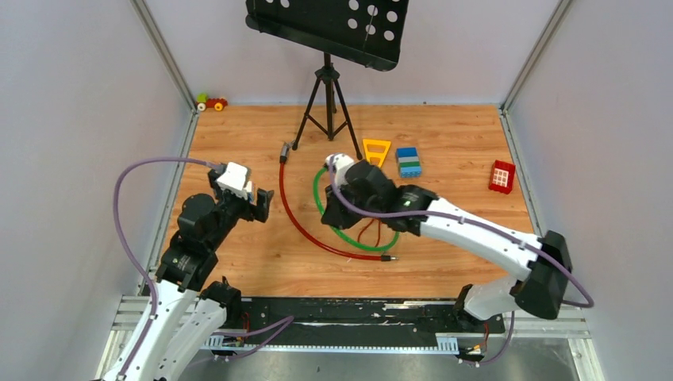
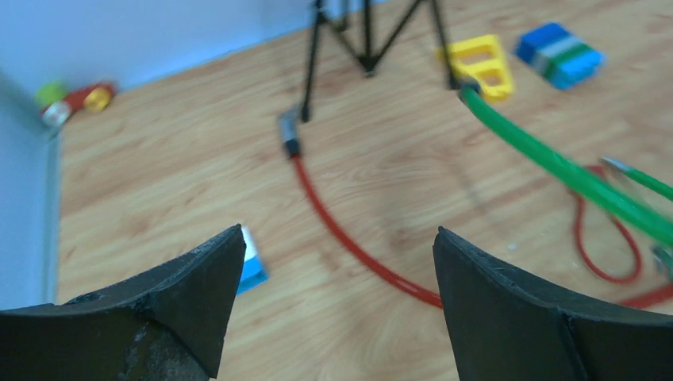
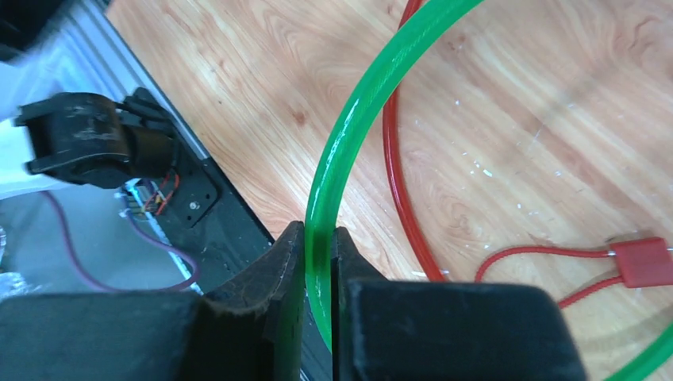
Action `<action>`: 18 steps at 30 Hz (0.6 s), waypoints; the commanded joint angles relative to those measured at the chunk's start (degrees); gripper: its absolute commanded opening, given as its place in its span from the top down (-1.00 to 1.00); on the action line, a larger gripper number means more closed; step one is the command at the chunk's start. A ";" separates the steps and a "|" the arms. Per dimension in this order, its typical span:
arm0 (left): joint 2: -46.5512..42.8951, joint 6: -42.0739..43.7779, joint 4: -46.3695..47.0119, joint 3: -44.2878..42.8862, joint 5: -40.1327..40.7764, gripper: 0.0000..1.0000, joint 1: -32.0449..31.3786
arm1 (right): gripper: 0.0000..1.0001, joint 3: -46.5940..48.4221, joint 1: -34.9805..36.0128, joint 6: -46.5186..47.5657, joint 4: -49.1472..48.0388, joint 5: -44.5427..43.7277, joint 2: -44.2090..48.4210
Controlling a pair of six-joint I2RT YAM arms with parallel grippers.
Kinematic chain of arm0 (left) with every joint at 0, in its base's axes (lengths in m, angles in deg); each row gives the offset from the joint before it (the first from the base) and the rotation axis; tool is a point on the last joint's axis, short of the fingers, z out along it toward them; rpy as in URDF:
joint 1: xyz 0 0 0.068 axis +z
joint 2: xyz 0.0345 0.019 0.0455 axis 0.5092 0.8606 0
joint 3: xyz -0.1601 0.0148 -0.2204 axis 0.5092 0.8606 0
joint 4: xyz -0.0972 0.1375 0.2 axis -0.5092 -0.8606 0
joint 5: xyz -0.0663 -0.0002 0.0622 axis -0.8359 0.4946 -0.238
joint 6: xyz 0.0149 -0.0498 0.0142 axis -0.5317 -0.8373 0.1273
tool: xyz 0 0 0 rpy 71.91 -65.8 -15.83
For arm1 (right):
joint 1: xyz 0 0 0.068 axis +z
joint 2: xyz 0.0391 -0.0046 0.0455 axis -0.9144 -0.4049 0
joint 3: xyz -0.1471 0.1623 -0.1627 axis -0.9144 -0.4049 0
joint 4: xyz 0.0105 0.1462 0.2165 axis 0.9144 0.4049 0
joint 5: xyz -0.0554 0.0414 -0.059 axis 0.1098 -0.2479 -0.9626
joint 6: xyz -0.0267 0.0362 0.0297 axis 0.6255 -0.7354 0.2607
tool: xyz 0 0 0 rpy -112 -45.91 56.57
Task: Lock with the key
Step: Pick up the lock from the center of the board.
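1. Top view: on the wood-grain worktop (image 1: 444, 262), my left end effector (image 1: 260, 205) hangs just beside the thin red cable (image 1: 298, 222). My right end effector (image 1: 335, 213) is raised above the table at the glossy green cable (image 1: 316, 197) loop.
2. Left wrist: matte black wedge-shaped fingers (image 2: 198, 270) spread wide, with nothing between them.
3. Right wrist: the fingers are pinched narrow around the smooth green cable. A small boxy red padlock (image 3: 639, 262) lies nearby on a thin red wire. I cannot make out the key in any view.

Pale grey walls (image 1: 71, 119), wooden tabletop (image 1: 444, 238), black perforated stand (image 1: 329, 24) on tripod (image 1: 326, 75)
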 commanded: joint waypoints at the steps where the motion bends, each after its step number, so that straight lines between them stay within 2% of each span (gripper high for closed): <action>1: -2.66 11.04 15.96 5.41 -26.13 -0.83 -0.54 | 1.00 -1.93 -5.06 4.71 1.43 13.77 5.60; 4: -4.54 15.44 25.22 10.36 -34.02 -0.70 -0.69 | 1.00 -1.93 -8.87 6.24 2.86 18.34 8.12; 6: -5.30 20.54 27.47 11.87 -38.53 -0.61 -0.73 | 1.00 -1.76 -10.77 7.59 4.03 21.41 9.69; 9: -5.73 32.66 22.89 11.75 -47.36 -0.56 -0.94 | 1.00 -1.57 -12.92 10.68 6.05 26.87 11.90; 10: -5.81 38.05 20.27 11.10 -48.83 -0.56 -1.39 | 1.00 -1.38 -13.38 11.82 7.08 28.36 12.38; 13: -6.02 46.25 15.25 9.75 -50.50 -0.58 -3.94 | 1.00 -0.82 -15.12 13.65 9.58 33.48 13.63; 18: -4.85 50.10 16.18 9.31 -52.80 -0.55 -7.13 | 1.00 0.62 -16.64 12.60 10.42 39.27 14.21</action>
